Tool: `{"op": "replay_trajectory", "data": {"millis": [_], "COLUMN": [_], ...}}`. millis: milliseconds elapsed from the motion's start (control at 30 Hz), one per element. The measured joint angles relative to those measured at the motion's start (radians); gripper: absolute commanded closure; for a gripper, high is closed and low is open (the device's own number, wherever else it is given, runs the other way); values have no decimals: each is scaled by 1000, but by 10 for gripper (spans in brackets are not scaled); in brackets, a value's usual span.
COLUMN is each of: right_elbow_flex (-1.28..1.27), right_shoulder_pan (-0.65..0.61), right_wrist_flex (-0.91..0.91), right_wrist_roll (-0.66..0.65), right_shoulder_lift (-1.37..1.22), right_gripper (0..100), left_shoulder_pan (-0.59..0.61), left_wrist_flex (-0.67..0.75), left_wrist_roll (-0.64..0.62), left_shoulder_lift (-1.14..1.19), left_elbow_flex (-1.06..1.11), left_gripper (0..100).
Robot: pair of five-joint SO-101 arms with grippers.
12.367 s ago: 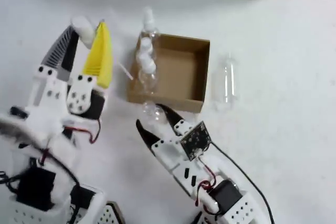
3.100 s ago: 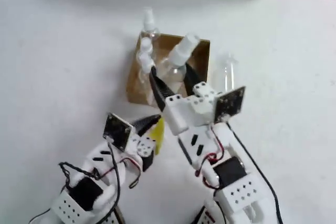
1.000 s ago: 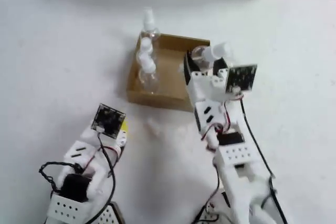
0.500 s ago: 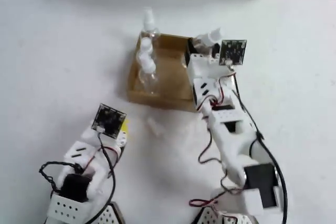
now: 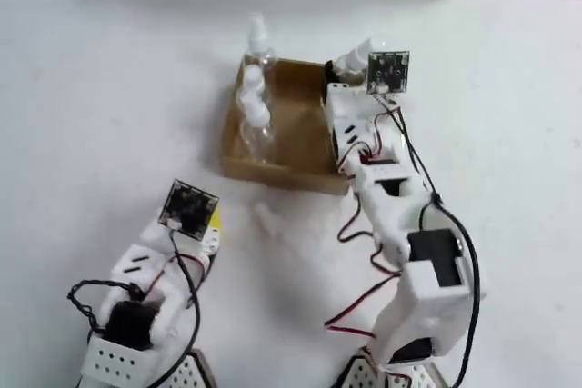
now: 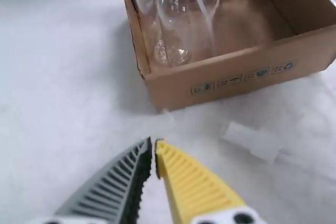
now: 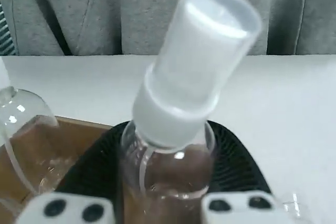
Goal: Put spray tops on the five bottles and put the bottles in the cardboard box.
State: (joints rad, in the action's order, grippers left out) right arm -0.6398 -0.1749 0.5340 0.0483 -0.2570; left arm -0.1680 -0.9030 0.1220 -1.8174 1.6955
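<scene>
The cardboard box (image 5: pixel 286 147) stands mid-table, and its front wall (image 6: pixel 231 77) faces the left wrist camera. Two capped clear bottles (image 5: pixel 255 111) stand along its left side, shown as bottles (image 6: pixel 186 14) in the left wrist view. My right gripper (image 5: pixel 341 88) is over the box's right edge, shut on another clear bottle (image 7: pixel 176 169) with a white spray top (image 7: pixel 202 51). My left gripper (image 6: pixel 153 149) rests low at the near left, shut and holding nothing, its yellow finger (image 5: pixel 213 222) pointing at the box.
A capped bottle (image 5: pixel 257 38) stands just inside the box's far left corner. A small clear cap (image 6: pixel 251 140) lies on the table in front of the box, also visible as the cap (image 5: pixel 266 218). Grey fabric hangs beyond the far table edge.
The right arm has carried its bottle forward and stretched out, so the bottle now sits over the box's far right part. The left arm has stayed still over the last second.
</scene>
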Motion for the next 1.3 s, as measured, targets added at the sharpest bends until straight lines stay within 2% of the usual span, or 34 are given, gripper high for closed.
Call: {"op": "replay_trajectory", "data": {"millis": [833, 1033, 1300], "right_elbow_flex": [147, 175, 175], "right_shoulder_pan": [14, 14, 14], "right_wrist_flex": [2, 14, 14], "right_wrist_roll": [-11, -114, -127], "right_shoulder_lift": [-184, -215, -215], "right_gripper": [983, 982, 980], "left_shoulder_pan": [0, 0, 0], "left_wrist_flex": [0, 0, 0], "left_wrist_roll": [0, 0, 0], "left_shoulder_lift": [0, 0, 0], "left_elbow_flex": [0, 0, 0], "left_gripper": [976, 976, 976]}}
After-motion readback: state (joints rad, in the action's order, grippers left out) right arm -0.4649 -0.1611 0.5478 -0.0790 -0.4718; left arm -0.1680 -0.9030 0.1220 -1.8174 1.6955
